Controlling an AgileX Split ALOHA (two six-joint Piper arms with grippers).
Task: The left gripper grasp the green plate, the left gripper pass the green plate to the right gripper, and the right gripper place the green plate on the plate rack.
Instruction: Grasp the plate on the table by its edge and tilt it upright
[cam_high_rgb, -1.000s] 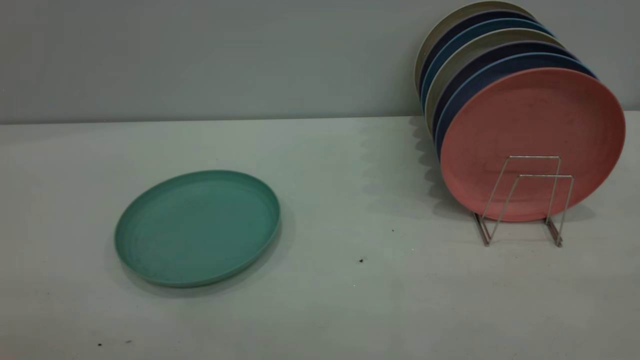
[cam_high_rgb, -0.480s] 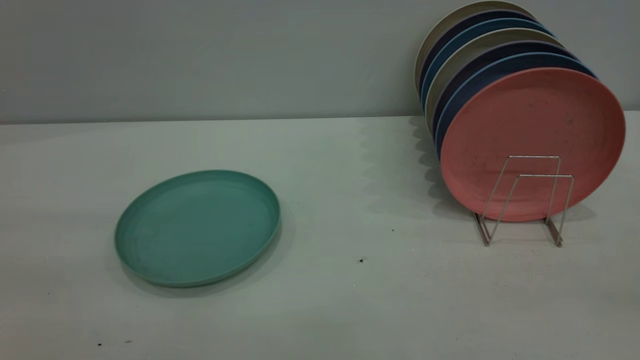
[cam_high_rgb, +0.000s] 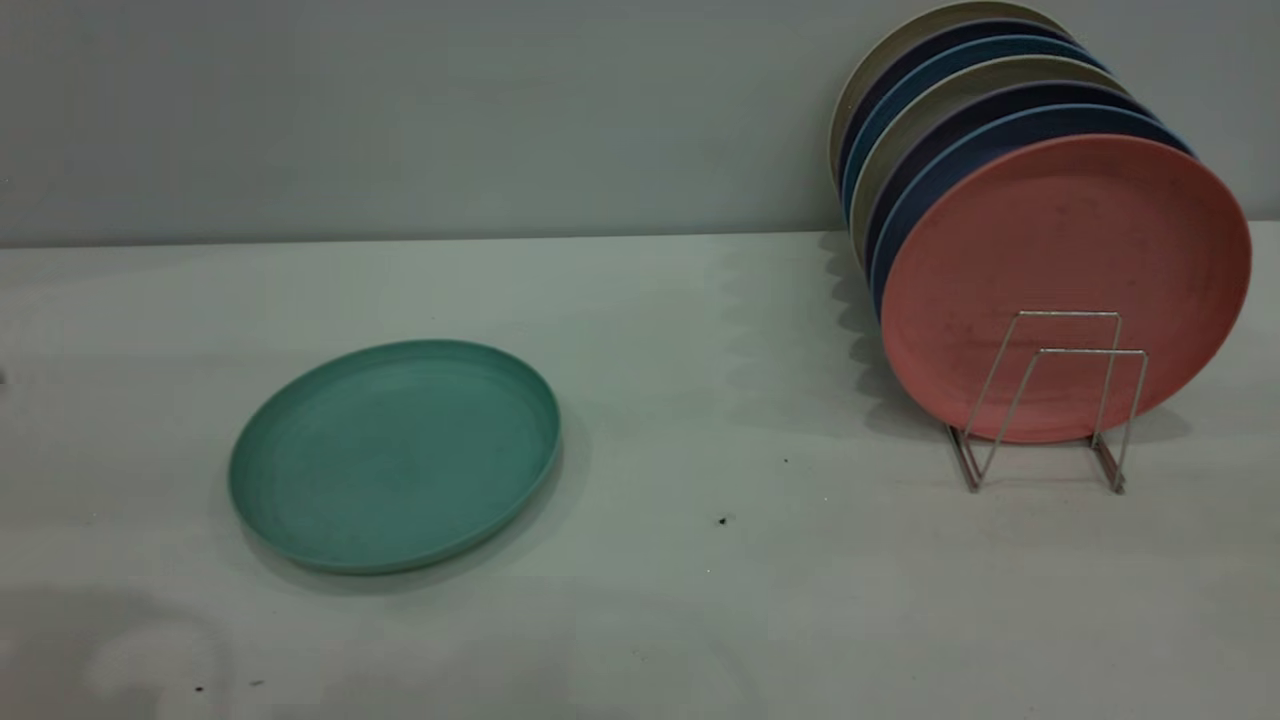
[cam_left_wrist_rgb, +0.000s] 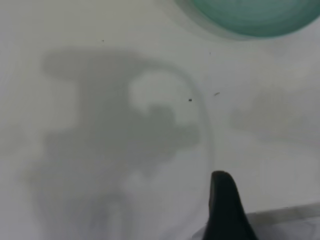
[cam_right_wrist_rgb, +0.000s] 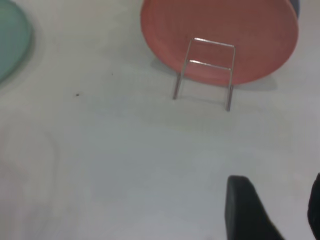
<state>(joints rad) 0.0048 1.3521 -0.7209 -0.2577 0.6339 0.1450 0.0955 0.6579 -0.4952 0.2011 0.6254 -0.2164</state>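
From the exterior view I see the green plate (cam_high_rgb: 394, 455) lying flat on the desk (cam_high_rgb: 700, 600), on the left side, well apart from the plate rack (cam_high_rgb: 1048, 400) at the right. The rack carries a row of upright plates, the salmon-pink plate (cam_high_rgb: 1065, 250) foremost, with blue plates (cam_high_rgb: 960, 135) and pale ones behind it. Two wire loops at the rack's front stand bare. Neither tool shows here; a soft shadow lies on the desk at the lower left.

On my left wrist view, one dark finger (cam_left_wrist_rgb: 226, 210) of the left tool (cam_left_wrist_rgb: 230, 220) reaches in over bare desk, and the green plate (cam_left_wrist_rgb: 250, 17) lies farther off, untouched. A large shadow of the arm falls on the desk. Though only one finger is showing, this tool is released.

On my right wrist view, the right tool (cam_right_wrist_rgb: 277, 210) hangs over bare desk with its two dark fingers spread and nothing between them. The plate rack (cam_right_wrist_rgb: 205, 75) with the salmon-pink plate (cam_right_wrist_rgb: 220, 30) lies ahead, and an edge of the green plate (cam_right_wrist_rgb: 12, 45) shows at the side.
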